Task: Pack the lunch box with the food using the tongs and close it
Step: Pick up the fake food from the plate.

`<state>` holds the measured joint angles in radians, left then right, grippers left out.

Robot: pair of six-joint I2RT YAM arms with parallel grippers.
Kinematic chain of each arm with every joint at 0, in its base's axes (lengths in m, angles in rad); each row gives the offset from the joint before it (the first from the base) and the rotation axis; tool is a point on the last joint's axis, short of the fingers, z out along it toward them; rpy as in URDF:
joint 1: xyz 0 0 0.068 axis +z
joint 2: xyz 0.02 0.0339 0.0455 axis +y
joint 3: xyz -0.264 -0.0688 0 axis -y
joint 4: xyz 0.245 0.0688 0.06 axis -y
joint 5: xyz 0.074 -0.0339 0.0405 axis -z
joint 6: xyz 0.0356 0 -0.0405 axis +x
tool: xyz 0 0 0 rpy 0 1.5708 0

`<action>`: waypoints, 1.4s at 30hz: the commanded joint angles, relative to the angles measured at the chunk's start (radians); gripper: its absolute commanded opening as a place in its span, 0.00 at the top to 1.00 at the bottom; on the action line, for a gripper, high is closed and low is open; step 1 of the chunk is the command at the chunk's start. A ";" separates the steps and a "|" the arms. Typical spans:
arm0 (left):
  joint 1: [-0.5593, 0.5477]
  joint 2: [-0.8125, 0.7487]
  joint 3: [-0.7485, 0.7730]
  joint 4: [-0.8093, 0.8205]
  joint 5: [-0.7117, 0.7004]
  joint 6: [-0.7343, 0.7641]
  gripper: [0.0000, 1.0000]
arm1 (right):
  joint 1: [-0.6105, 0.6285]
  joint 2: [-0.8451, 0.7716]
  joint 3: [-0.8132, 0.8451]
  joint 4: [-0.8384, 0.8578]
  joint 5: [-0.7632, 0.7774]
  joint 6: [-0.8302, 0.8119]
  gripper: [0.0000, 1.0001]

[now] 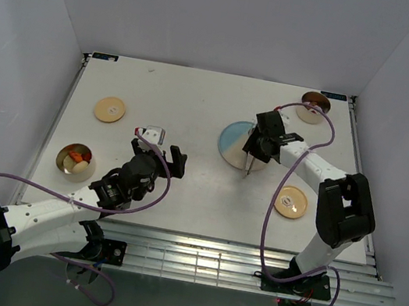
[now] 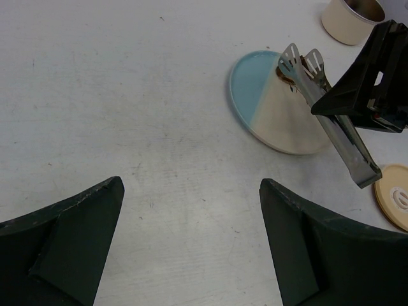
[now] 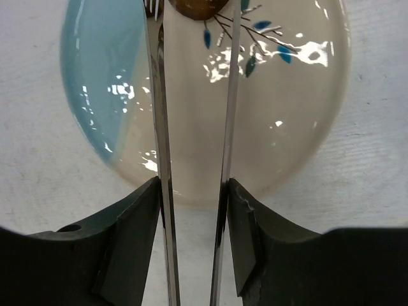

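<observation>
While the right gripper [image 3: 192, 199] clamps the tongs [image 2: 338, 127], tips straddling the sausage [image 3: 194, 6] on the plate [image 1: 231, 138] at upper centre, the left gripper [image 2: 191, 185] hangs open. Left box [image 1: 73, 176] holds some food [image 1: 75, 155]; closing remains.

Silver tongs [image 2: 331, 121] straddling a brown piece [image 3: 194, 6]
The slim tongs are hanging just right of the worktop's middle, arms part-squeezed. Orange and pale pieces [image 1: 74, 157] are sitting in a round cream tin [image 1: 91, 166] by the left edge.
</observation>
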<state>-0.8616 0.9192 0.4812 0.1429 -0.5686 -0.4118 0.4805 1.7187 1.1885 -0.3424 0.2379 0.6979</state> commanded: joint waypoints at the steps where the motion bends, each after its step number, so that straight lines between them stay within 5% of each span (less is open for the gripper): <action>1: -0.005 -0.017 -0.004 0.009 -0.010 -0.001 0.02 | -0.020 -0.077 -0.024 0.013 -0.026 -0.060 0.50; 10: -0.005 -0.013 -0.006 0.011 -0.016 -0.001 0.02 | -0.040 -0.080 -0.036 0.017 -0.109 -0.166 0.50; 27: -0.005 -0.009 -0.001 0.009 -0.016 0.002 0.02 | -0.071 -0.067 -0.070 0.066 -0.193 -0.161 0.43; 42: -0.005 -0.026 -0.004 0.009 -0.017 0.004 0.02 | -0.088 0.001 0.016 0.010 -0.201 -0.127 0.47</action>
<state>-0.8616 0.9188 0.4812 0.1429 -0.5694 -0.4110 0.3946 1.6958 1.1500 -0.3164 0.0380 0.5709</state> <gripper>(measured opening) 0.979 0.539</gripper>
